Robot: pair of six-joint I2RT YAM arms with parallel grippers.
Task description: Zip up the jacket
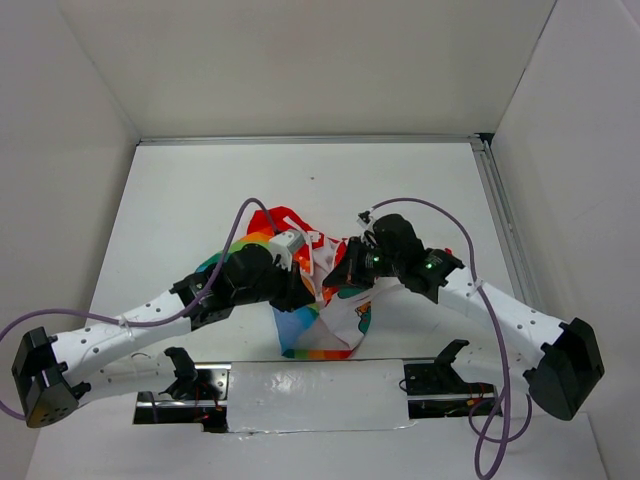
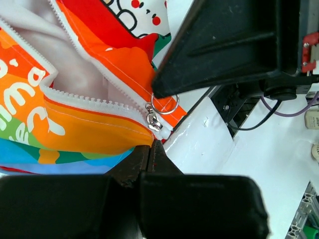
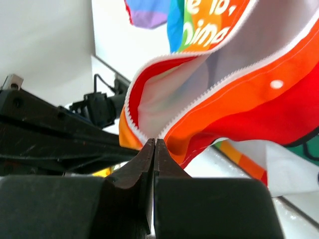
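1. Found jacket [image 1: 322, 322] bunched at centre of the overhead frame, on the table [image 1: 400, 190] between both arms, with front open and zipper teeth [image 2: 89, 97] parted.
2. Spotted slider [image 2: 153, 121] at the zipper's bottom end, lower centre of the left wrist frame, with ring [image 2: 165, 103] just above.
3. Logged left gripper [image 2: 151, 148] pinching the hem just under the slider, likely anchoring fabric against an upward pull.
4. Logged right gripper [image 3: 155, 144] pressed together at the ring; cannot tell if hooked.
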